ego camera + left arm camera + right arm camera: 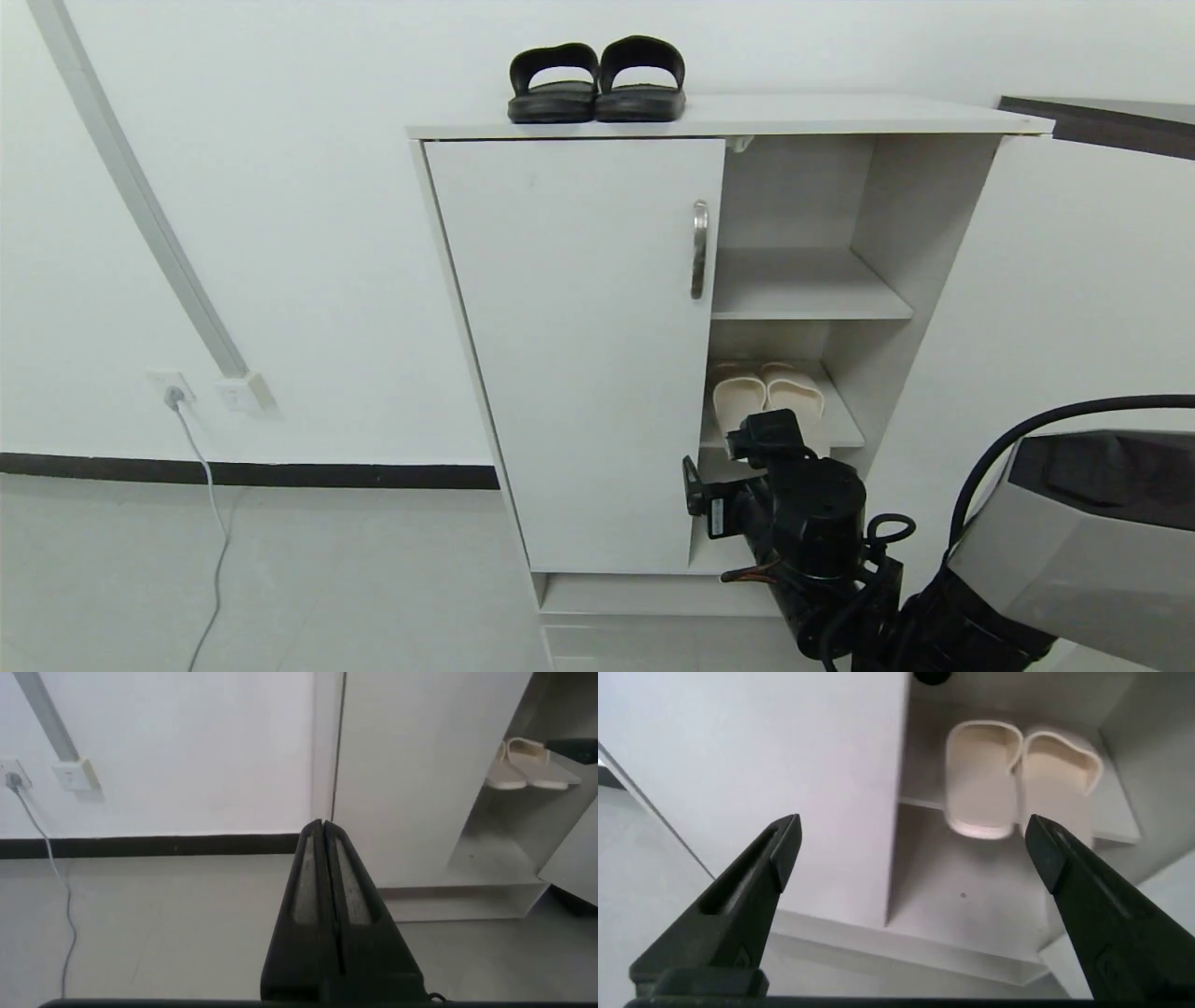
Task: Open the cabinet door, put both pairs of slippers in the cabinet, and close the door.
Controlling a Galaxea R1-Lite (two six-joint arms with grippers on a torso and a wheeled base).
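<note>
The tall white wooden cabinet point(728, 117) has two doors. The right door point(1074, 299) is swung open, I think so that slippers can go in. The left door point(579, 355) is shut.

There are two pairs, so four slippers. The soft cream slippers point(767, 392) sit side by side on a low shelf inside, at about 4 o'clock in the head view. That pair looks done. The black rubber slippers point(597, 82) wait on top of the cabinet, at 12 o'clock.

The right gripper point(913, 831) is at 6 o'clock from the cream pair. Its jaws are wide apart and hold nothing. The left gripper point(323, 835) has its jaws pressed together, empty, probably just resting.
</note>
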